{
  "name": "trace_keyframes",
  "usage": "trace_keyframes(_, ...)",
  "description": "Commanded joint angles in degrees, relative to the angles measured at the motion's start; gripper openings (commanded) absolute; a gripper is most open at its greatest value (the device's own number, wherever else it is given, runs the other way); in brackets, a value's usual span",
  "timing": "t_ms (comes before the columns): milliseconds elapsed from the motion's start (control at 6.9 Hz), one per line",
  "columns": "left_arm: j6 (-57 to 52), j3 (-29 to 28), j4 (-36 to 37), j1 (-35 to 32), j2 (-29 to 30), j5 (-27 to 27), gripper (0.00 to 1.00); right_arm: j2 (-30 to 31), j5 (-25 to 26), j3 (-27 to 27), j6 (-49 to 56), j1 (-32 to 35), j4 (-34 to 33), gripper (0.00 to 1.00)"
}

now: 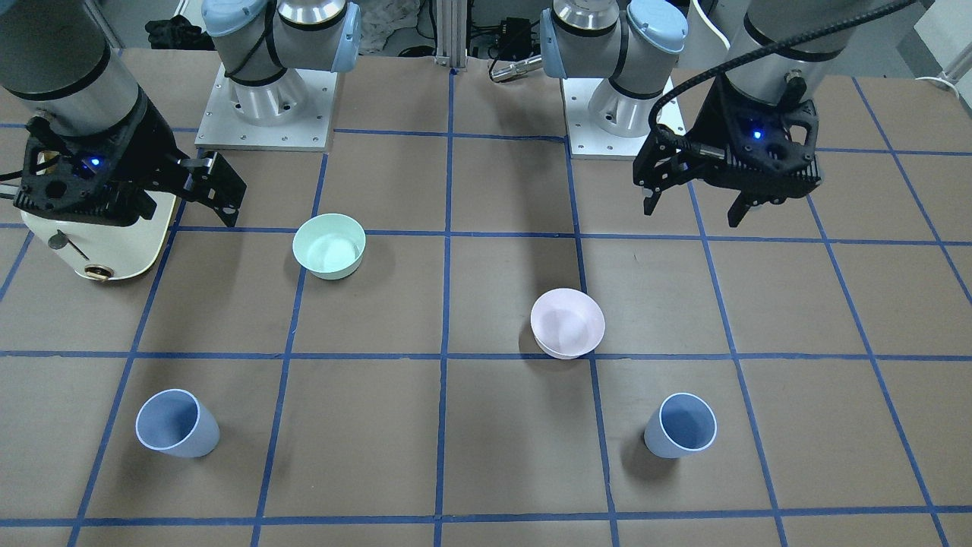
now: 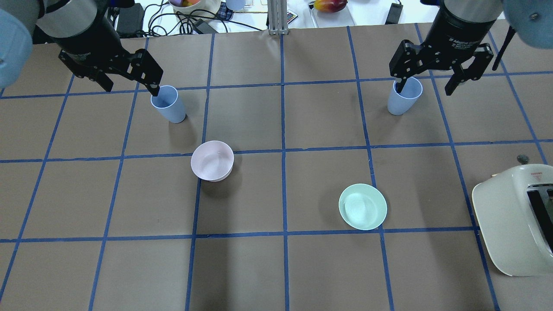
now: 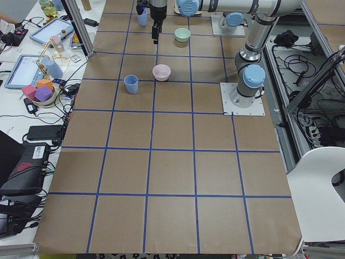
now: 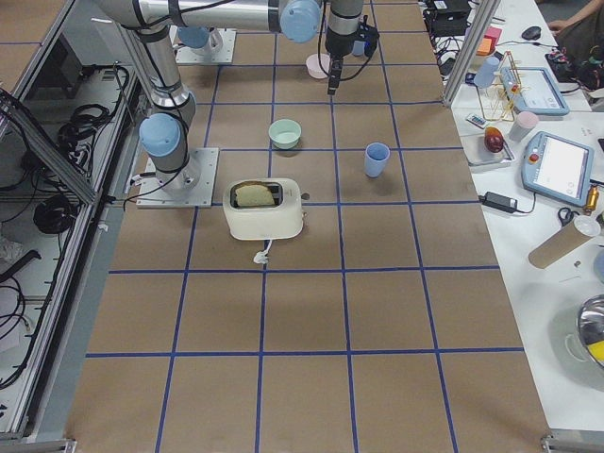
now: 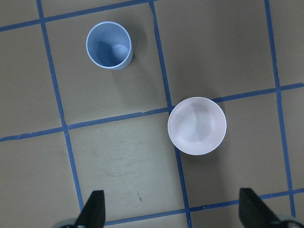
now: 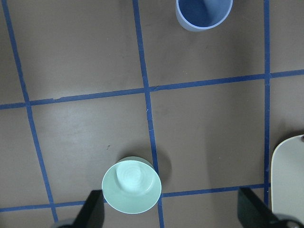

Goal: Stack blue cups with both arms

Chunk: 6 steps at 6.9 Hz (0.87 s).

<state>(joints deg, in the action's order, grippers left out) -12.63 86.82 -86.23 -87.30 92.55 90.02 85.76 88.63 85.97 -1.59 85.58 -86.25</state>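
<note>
Two pale blue cups stand upright and apart on the brown table. One cup [image 2: 168,106] [image 1: 681,427] is on my left side, and it also shows in the left wrist view [image 5: 109,46]. The other cup [image 2: 404,97] [image 1: 176,424] is on my right side, and its lower part shows at the top edge of the right wrist view [image 6: 204,13]. My left gripper [image 2: 128,86] [image 5: 173,211] hangs high above the table, open and empty. My right gripper [image 2: 425,87] [image 6: 173,211] also hangs high, open and empty. Neither gripper touches a cup.
A pale pink bowl [image 2: 212,160] [image 5: 197,126] sits near the left cup. A mint-green bowl [image 2: 363,206] [image 6: 131,185] sits nearer the robot on the right. A cream toaster [image 2: 514,220] [image 1: 99,243] stands at the right, partly under my right gripper in the front view.
</note>
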Motion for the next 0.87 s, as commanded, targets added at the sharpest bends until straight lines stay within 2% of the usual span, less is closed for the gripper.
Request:
trace_keyframes(0,-4.66,-1.21,16.95,0.11,12.57,-0.63,1.0,0.02,-0.04,0.16,0.01,0.03,0.03,1.0)
trace_keyframes(145,-5.55,-2.87,22.89,0.11,19.61,-0.46,1.0,0.02,-0.04,0.25,0.01,-0.06,0.12,1.0)
trace_keyframes(290,-6.0,-5.75,23.04,0.2,24.47,0.15,1.0,-0.07,0.05,0.34,0.01,-0.06,0.03,1.0)
trace_keyframes(435,-5.83,-6.91,22.86,0.11,27.65,0.16,1.0,-0.15,0.57,0.34,0.18,-0.06,0.03,1.0)
trace_keyframes(580,-5.57,-5.62,22.43,0.11,29.51,0.42,1.0,-0.59,0.84,0.43,0.18,0.03,-0.06,1.0)
trace_keyframes(725,-5.91,-3.95,22.42,0.46,30.49,0.51,0.93,-0.6,0.84,0.43,0.18,-0.06,-0.15,1.0)
